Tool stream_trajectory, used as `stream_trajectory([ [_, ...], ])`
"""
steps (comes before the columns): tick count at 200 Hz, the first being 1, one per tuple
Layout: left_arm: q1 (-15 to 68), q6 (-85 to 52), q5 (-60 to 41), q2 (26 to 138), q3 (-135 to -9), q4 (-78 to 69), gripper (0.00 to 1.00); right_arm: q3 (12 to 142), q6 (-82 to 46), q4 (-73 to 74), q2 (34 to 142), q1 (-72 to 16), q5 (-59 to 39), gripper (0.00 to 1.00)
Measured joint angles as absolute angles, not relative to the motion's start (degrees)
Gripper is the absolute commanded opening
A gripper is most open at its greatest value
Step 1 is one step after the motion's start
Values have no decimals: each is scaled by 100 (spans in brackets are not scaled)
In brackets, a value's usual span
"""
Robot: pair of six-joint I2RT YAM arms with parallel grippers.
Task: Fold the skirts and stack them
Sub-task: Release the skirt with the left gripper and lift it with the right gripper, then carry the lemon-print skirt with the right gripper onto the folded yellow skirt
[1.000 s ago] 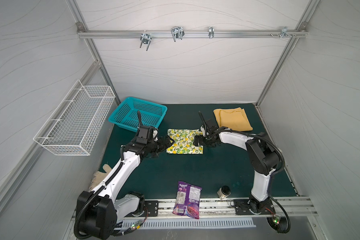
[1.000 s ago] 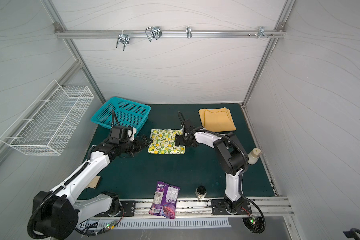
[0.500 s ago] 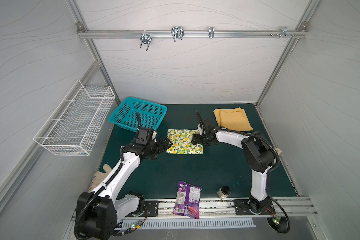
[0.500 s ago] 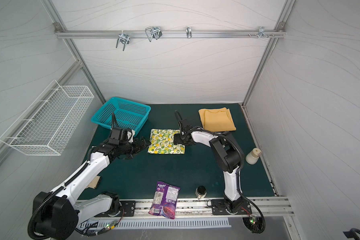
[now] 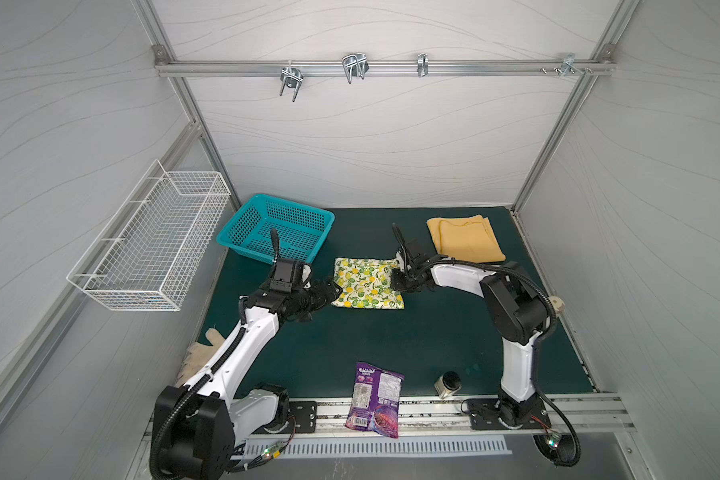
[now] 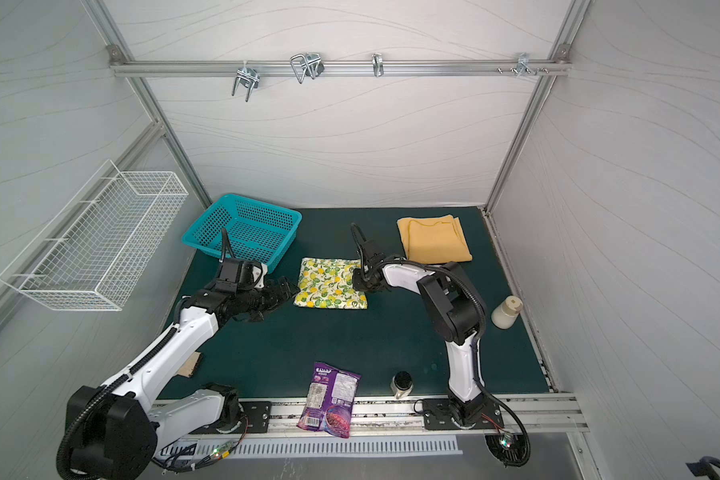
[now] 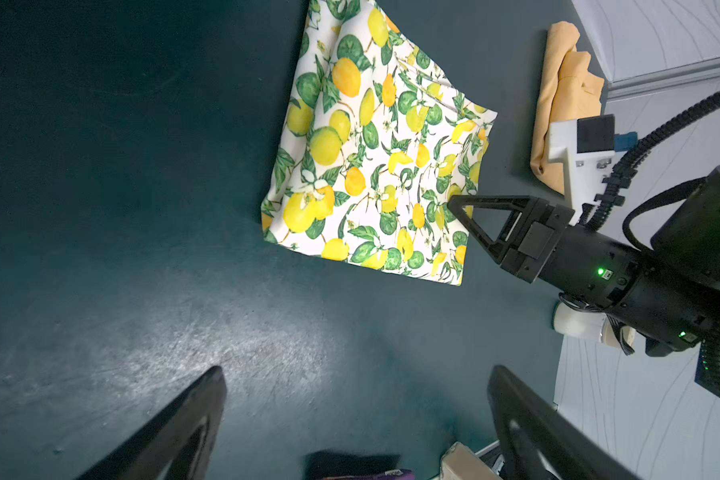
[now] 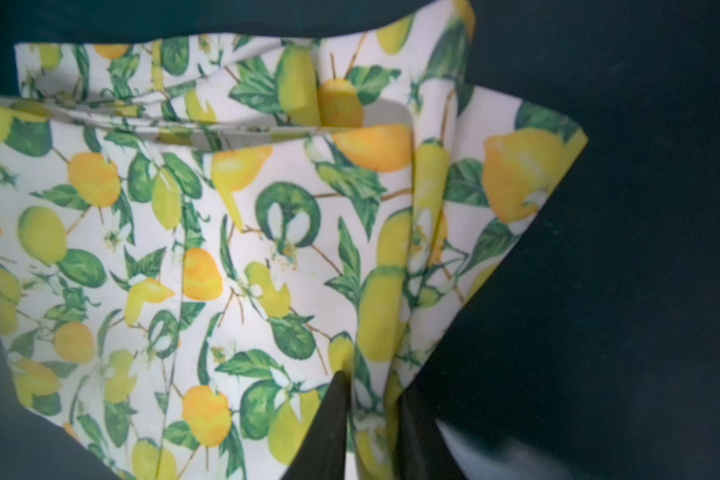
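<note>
The cream lemon-print skirt [image 5: 368,286] [image 6: 329,286] lies folded in the middle of the green mat. My right gripper [image 5: 398,279] [image 8: 371,386] is at its right edge, shut on a bunched fold of the cloth. The left wrist view shows that gripper [image 7: 458,204] low on the lemon skirt [image 7: 375,166]. My left gripper [image 5: 328,291] [image 7: 356,374] is wide open just left of the skirt, over bare mat, holding nothing. The mustard-yellow skirt [image 5: 466,239] [image 6: 433,239] lies folded at the back right corner.
A teal basket [image 5: 275,228] stands at the back left and a white wire basket [image 5: 154,245] hangs on the left wall. A purple snack bag [image 5: 375,399] and a small jar [image 5: 447,384] lie at the front edge. A pale bottle [image 6: 506,311] stands by the right wall.
My right gripper has stayed at the lemon skirt's right edge and shut on the cloth. The left gripper has stayed open in about the same place.
</note>
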State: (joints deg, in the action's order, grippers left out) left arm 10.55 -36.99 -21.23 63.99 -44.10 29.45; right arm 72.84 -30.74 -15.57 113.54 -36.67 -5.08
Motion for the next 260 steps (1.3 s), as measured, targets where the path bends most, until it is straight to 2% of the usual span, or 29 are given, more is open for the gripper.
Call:
stream_trajectory([
  [20, 1048, -3701, -2121, 6342, -4377, 2921, 99, 7378, -3000, -1715, 11354, -3651, -515, 6],
  [67, 1044, -3728, -2145, 6296, -4163, 2746, 99, 7970, -2689, -2204, 11358, -3548, -379, 5],
  [140, 1041, -3769, -2283, 6313, -3968, 2290, 99, 9970, -1682, -3680, 11721, -3249, 652, 3],
  [260, 1041, -3905, -2624, 6794, -3830, 1614, 99, 13041, -239, -5867, 12357, -1798, 1865, 5],
])
